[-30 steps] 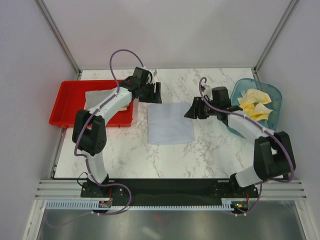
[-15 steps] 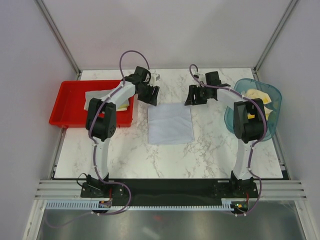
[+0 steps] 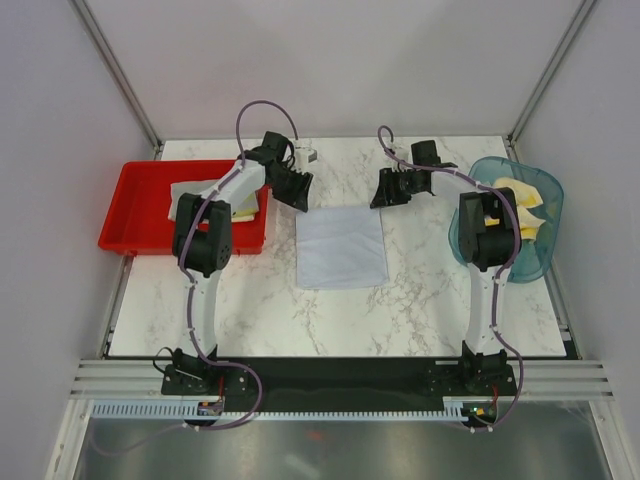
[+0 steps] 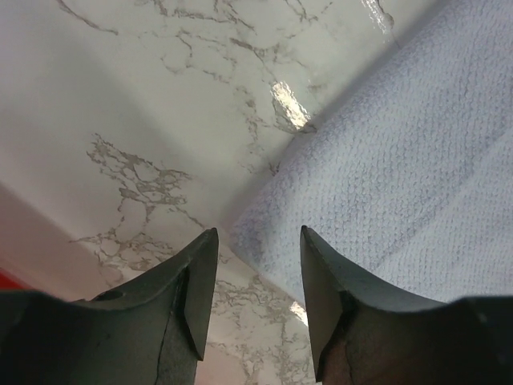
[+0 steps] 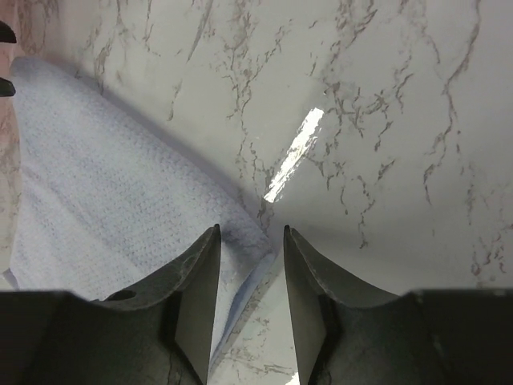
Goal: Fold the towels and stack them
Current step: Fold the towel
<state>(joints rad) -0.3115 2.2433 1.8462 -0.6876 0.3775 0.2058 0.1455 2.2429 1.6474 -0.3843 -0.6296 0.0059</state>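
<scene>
A light grey towel (image 3: 341,247) lies flat on the marble table, folded double. My left gripper (image 3: 300,200) is open just over its far left corner, which sits between the fingers in the left wrist view (image 4: 272,241). My right gripper (image 3: 379,198) is open over the far right corner, which shows in the right wrist view (image 5: 248,233). A folded grey towel (image 3: 200,192) lies in the red tray (image 3: 130,215), with a bit of yellow cloth beside it. Pale yellow towels (image 3: 530,200) are heaped in the teal basket (image 3: 540,250).
The tray stands at the left edge of the table, the basket at the right edge. A small white part of my arm shows behind my left gripper. Grey walls close in the back and sides.
Both grippers have come down at the towel's far corners. The right gripper moved further toward the back of the table. The towel has not moved.
</scene>
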